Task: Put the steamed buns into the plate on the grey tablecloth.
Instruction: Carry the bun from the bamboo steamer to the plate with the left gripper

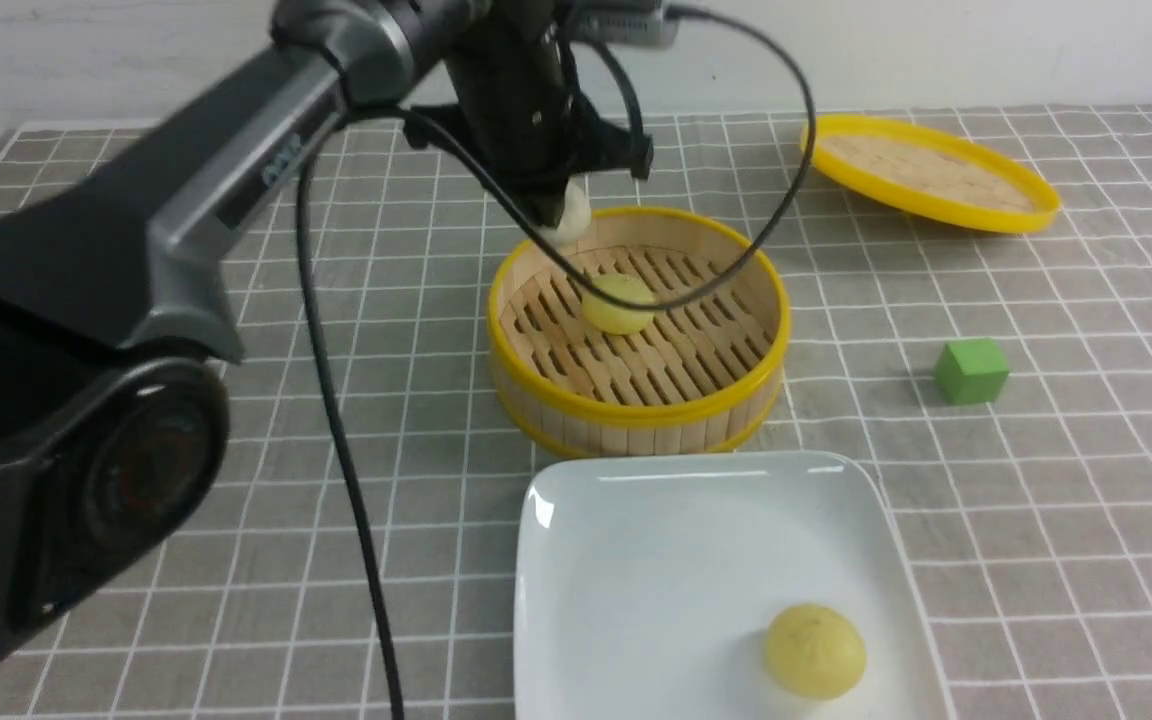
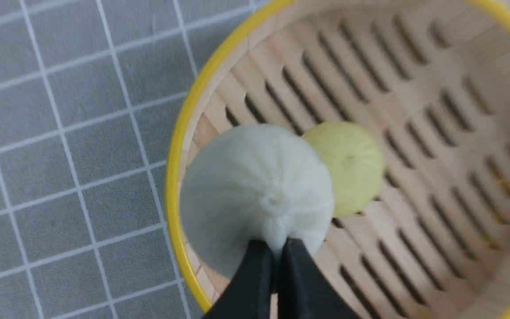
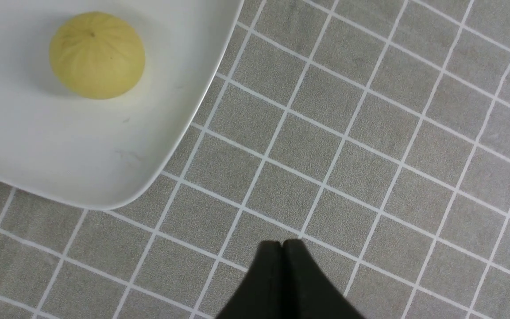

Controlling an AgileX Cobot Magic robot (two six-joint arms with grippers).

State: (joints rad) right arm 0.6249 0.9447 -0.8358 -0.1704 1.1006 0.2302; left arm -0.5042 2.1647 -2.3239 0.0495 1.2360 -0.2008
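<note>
My left gripper (image 2: 277,247) is shut on the pleated top of the off-white steamed bun (image 2: 255,195). It holds the bun (image 1: 571,218) over the far left rim of the bamboo steamer (image 1: 636,405). A pale yellow bun (image 1: 618,303) lies on the steamer's slats. Another yellow bun (image 1: 814,650) sits in the near right part of the white square plate (image 1: 636,560) on the grey tablecloth (image 1: 1036,500). Over bare cloth just off the plate's corner (image 3: 148,186), my right gripper (image 3: 282,246) is shut and holds nothing.
The steamer's yellow-rimmed lid (image 1: 926,172) lies tilted at the back right. A green cube (image 1: 971,371) stands on the cloth right of the steamer. My left arm and its black cable (image 1: 336,420) cross the left half of the front view.
</note>
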